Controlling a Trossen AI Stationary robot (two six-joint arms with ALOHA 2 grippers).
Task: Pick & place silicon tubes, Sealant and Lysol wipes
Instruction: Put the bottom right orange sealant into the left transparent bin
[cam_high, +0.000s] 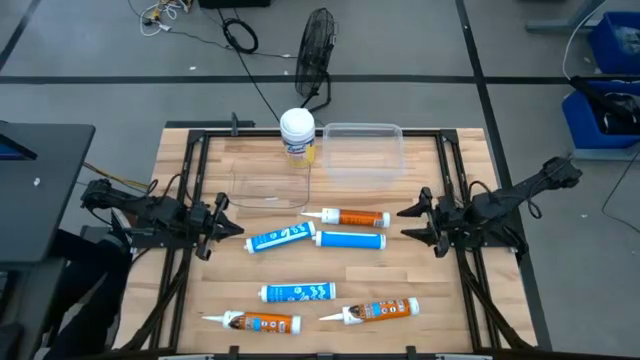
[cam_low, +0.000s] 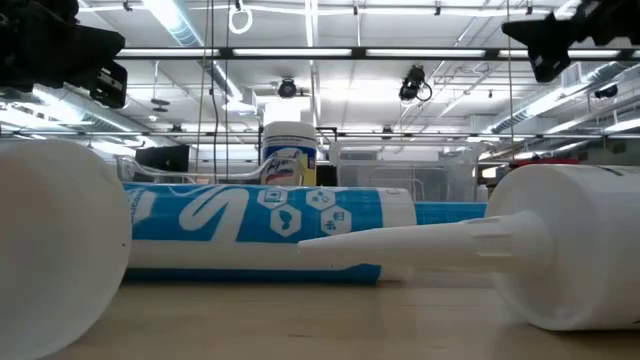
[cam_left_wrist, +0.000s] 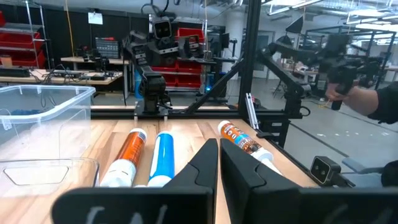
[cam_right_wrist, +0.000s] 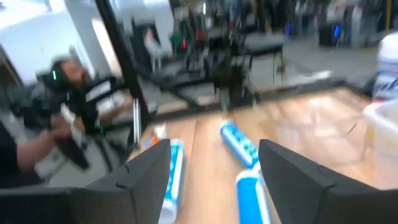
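The Lysol wipes canister (cam_high: 297, 132) stands upright on its base at the table's far side, beside a clear bin (cam_high: 362, 150). Three blue tubes (cam_high: 280, 238) (cam_high: 350, 240) (cam_high: 298, 292) and three orange tubes (cam_high: 352, 217) (cam_high: 258, 321) (cam_high: 375, 311) lie flat on the wood. My left gripper (cam_high: 232, 226) hovers shut at the left, clear of the nearest blue tube; its fingers (cam_left_wrist: 217, 171) show pressed together. My right gripper (cam_high: 408, 224) hovers at the right, raised above the table, with its fingers (cam_right_wrist: 155, 168) wide apart and nothing between them.
A second clear bin (cam_high: 268, 186) sits left of the first. Black frame rails (cam_high: 190, 180) run along the table's left and right sides. A fan (cam_high: 317, 55) stands beyond the far edge. A person's hand (cam_left_wrist: 367, 96) shows beyond the table.
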